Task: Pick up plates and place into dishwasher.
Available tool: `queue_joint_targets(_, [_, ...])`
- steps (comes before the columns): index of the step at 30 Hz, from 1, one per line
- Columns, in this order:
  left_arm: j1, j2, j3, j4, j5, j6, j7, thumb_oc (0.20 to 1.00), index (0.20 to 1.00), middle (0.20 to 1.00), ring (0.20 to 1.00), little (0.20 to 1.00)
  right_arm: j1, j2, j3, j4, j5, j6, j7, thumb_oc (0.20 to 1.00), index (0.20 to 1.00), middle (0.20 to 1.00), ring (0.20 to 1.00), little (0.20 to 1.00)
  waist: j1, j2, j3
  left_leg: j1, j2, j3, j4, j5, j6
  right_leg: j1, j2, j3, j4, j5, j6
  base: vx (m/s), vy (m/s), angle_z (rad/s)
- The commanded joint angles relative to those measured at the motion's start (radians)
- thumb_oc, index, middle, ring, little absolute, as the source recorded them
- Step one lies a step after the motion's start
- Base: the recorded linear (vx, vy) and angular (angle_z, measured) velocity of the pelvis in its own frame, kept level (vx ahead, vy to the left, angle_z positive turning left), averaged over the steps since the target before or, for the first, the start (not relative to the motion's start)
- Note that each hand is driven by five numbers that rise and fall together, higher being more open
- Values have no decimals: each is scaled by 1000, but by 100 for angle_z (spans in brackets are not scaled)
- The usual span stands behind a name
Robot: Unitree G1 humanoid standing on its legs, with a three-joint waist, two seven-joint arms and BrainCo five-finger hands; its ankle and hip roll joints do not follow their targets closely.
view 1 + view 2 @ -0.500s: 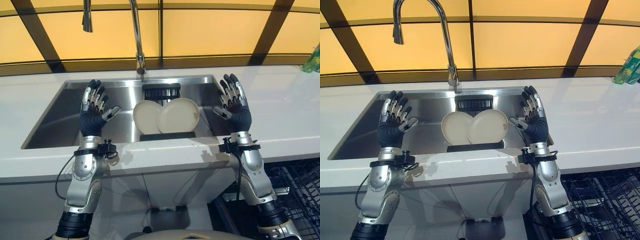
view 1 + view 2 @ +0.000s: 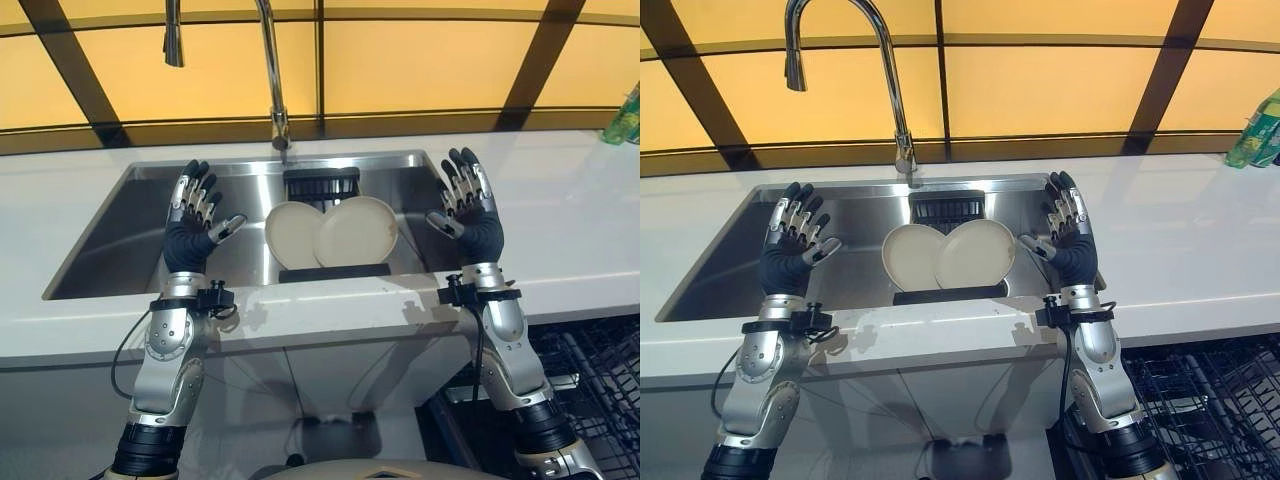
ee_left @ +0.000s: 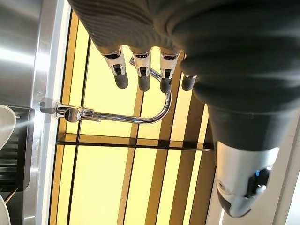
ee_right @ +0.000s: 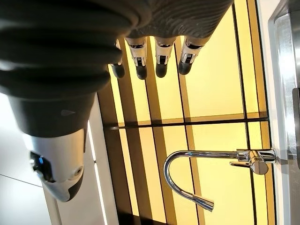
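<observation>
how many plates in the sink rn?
2. Two round cream plates stand side by side in the steel sink: left plate, right plate overlapping it. More could hide behind.

We hold our left hand (image 2: 190, 222) and right hand (image 2: 466, 208) raised, palms facing inward, fingers straight and spread, holding nothing.

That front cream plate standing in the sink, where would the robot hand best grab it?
Probably by the upper right rim of the front cream round plate, coming from above and from the right. It stands nearly upright in the black rack, overlapping the rear cream plate on its left, so the top and right edge are free. The open right robot hand is nearest.
</observation>
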Motion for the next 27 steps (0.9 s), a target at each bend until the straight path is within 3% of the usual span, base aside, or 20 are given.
queue_joint_targets(1, [-44, 41, 27, 39, -13, -44, -16, 1000, 1000, 1000, 1000, 1000, -37, -10, -29, -67, 20, -47, 3, 1000, 1000, 1000, 1000, 1000, -9, 11, -54, 5, 77, 26, 1, -37, -38, -63, -8, -45, 3, 60, 13, 17, -37, -1])
queue_joint_targets(11, [-29, 47, 40, 33, -10, -46, -29, 1000, 1000, 1000, 1000, 1000, -24, -11, -30, -76, 25, -43, 11, 1000, 1000, 1000, 1000, 1000, -11, 9, -51, 6, 91, 27, 1, -28, -43, -65, 13, -36, 3, 57, 0, 23, -76, -4])
queue_joint_targets(19, [-24, 57, 49, 25, -7, -39, -25, 1000, 1000, 1000, 1000, 1000, -27, -30, -33, -86, 28, -22, 13, 1000, 1000, 1000, 1000, 1000, -16, 2, -32, -5, 127, 1, 37, -7, -65, -76, 63, -10, 56, 23, -38, 39, -128, -5])
queue_joint_targets(23, [-14, 56, 64, 33, -11, -55, -23, 1000, 1000, 1000, 1000, 1000, -17, -53, -44, -86, 41, -23, 24, 1000, 1000, 1000, 1000, 1000, -23, -18, -6, -45, 130, 7, 188, -52, -71, -88, 68, -8, 98, 6, -59, 30, -130, -2])
queue_joint_targets(27, [5, 50, 87, 51, -17, -89, -27, 1000, 1000, 1000, 1000, 1000, -3, -47, -40, -74, 44, -55, 49, 1000, 1000, 1000, 1000, 1000, -18, -34, 41, -150, 85, -13, 408, -21, -41, -93, 84, 20, 135, 9, -84, 16, -100, -5])
